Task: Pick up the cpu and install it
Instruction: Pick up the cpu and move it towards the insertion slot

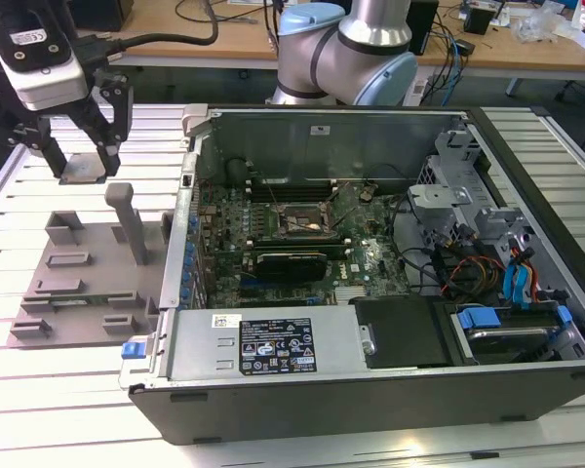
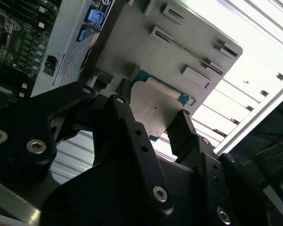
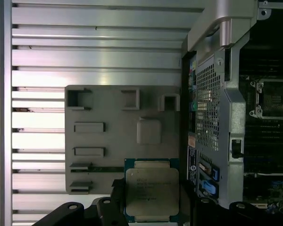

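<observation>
Exterior view is showing us the gripper point(image 1: 82, 166) hanging over the far end of the grey tray point(image 1: 78, 283), which is resting on the slatted table point(image 1: 39, 390) at that view's left of the open computer case point(image 1: 331, 127). In both wrist views we are seeing its fingers point(image 2: 183, 134) clamping the cpu point(image 3: 152, 190) by two opposite edges, with the metal lid facing the cameras and a green rim showing around it. As far as we are judging from the exterior view, the chip is hanging clear of the tray rather than lying in it. It is looking nearly square, so we are not making out a long axis. The relation we are watching is this: the socket point(image 1: 307, 222) is sitting on the board inside the case, well apart from the chip, toward the exterior view's right, with the case's side wall standing between them. Fine print is running across the chip's lid, and a dark printed label point(image 1: 275, 347) is sitting on the case's near wall; we are leaving both unread.
</observation>
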Motion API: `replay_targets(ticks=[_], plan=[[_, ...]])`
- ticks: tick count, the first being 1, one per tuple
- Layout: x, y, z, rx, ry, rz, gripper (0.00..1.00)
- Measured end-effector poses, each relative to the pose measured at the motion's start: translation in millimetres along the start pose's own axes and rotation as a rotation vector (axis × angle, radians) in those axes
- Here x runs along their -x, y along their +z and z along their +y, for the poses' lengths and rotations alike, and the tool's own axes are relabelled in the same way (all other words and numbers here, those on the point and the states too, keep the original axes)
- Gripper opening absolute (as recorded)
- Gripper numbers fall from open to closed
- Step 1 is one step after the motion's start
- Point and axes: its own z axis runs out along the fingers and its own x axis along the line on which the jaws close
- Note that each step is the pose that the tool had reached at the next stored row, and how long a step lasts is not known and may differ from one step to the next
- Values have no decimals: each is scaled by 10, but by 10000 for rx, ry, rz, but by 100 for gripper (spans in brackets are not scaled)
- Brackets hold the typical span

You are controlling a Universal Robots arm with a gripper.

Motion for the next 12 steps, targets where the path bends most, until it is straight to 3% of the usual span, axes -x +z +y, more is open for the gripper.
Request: replay_targets(ticks=[4,12], plan=[[62,1,-1,0,0,2,55],[253,6,-3,0,0,1,55]])
